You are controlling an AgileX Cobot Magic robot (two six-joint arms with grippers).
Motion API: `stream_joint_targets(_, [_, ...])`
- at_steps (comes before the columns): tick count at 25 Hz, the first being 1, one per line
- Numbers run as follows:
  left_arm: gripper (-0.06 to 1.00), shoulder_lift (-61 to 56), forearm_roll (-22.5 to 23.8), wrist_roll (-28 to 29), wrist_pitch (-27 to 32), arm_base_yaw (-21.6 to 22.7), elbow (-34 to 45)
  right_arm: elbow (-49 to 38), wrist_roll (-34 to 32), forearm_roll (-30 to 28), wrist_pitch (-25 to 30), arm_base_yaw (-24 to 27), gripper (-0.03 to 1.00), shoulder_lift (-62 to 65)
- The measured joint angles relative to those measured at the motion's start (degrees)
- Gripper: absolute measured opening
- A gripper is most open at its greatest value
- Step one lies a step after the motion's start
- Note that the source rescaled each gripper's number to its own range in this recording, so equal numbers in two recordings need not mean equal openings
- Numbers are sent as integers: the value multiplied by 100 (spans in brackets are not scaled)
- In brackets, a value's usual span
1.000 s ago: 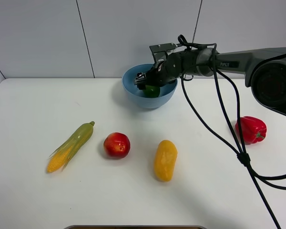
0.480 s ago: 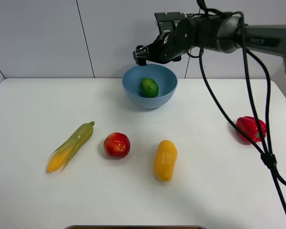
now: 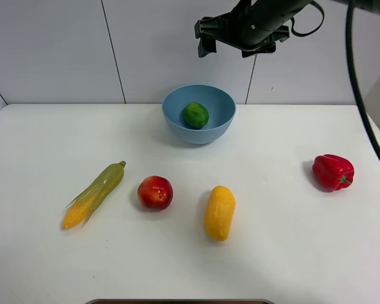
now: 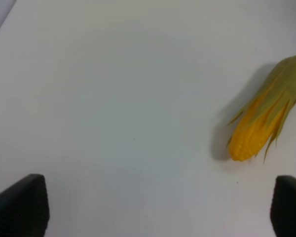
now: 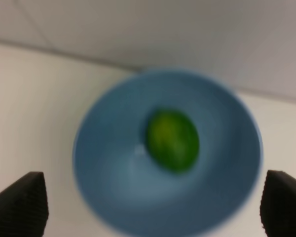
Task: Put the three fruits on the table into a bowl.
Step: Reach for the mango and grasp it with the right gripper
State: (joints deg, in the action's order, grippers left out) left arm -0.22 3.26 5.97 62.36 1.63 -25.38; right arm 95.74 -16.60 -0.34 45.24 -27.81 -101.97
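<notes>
Up goes our right claw (image 3: 226, 44), now high above the blue bowl (image 3: 177, 128), jaws apart and empty. We see the lime (image 3: 196, 114) lying inside it. The apple (image 3: 155, 192) and mango (image 3: 220, 212) wait on the desk (image 3: 278, 253).

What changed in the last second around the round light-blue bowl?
The right gripper, jaws open, rose out of the round light-blue bowl, leaving the small green lime lying inside. The round red apple, oblong yellow-orange mango, green-husked corn cob and red bell pepper stayed put.

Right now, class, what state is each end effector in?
Left end effector: open, empty.
Right end effector: open, empty; lime lies in the bowl below.
</notes>
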Motion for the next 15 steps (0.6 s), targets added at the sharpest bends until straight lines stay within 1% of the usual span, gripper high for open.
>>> stream_joint_targets(3, [100,0,0,0,0,0,0,0,-226,-36,569,-291,88,330])
stream_joint_targets(7, [100,0,0,0,0,0,0,0,-608,-57,1005,-737,88,633])
stream_joint_targets(9, [100,0,0,0,0,0,0,0,-859,-160,1262,-993,88,740])
stream_joint_targets(11, [100,0,0,0,0,0,0,-16,-1092,-387,1574,-1218,88,816])
stream_joint_targets(13, [100,0,0,0,0,0,0,-204,-1373,-562,1745,-1365,88,976])
stream_joint_targets(15, [100,0,0,0,0,0,0,-564,-1689,-631,1842,-1379,88,1226])
